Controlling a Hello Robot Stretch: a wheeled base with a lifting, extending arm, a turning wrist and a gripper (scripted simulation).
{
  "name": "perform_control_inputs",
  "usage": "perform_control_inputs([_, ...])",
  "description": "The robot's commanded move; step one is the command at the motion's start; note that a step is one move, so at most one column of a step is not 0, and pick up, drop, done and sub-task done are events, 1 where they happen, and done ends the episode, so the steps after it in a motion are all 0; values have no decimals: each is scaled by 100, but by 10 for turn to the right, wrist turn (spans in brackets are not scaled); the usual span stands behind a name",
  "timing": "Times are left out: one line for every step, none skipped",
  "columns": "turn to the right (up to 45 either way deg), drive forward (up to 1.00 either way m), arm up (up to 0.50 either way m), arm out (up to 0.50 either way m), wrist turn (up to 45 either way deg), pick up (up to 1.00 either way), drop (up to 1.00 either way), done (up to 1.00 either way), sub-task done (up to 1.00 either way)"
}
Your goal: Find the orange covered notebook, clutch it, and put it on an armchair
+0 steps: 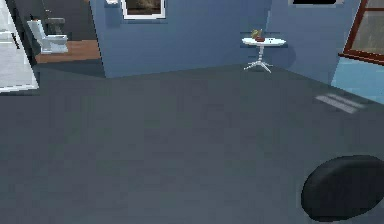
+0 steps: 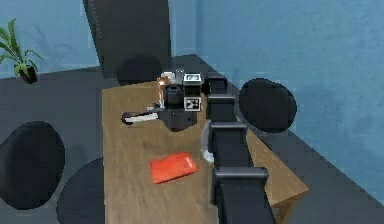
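Observation:
An orange covered notebook [image 2: 172, 167] lies flat on the wooden table [image 2: 130, 140], toward its near end. My arm rises from the arm side view's bottom edge just right of the notebook. The gripper [image 2: 138, 118] reaches left over the tabletop farther out than the notebook, apart from it. A small brownish object [image 2: 160, 91] stands on the table just behind the gripper's dark body [image 2: 180, 108], so I cannot tell whether the gripper holds anything.
Dark round chairs [image 2: 30, 165] [image 2: 268, 103] [image 2: 140, 68] ring the table, and one shows at the forward view's bottom right [image 1: 343, 188]. A potted plant [image 2: 20, 58] stands at the far left. Ahead lie open grey floor, a white side table [image 1: 263, 44], and a doorway to a toilet [image 1: 48, 38].

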Motion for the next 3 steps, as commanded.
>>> perform_control_inputs([0,0,-30,0,0,0,0,0,0])
perform_control_inputs([0,0,0,0,0,100,0,0,0])
perform_control_inputs([0,0,10,0,0,0,0,0,0])
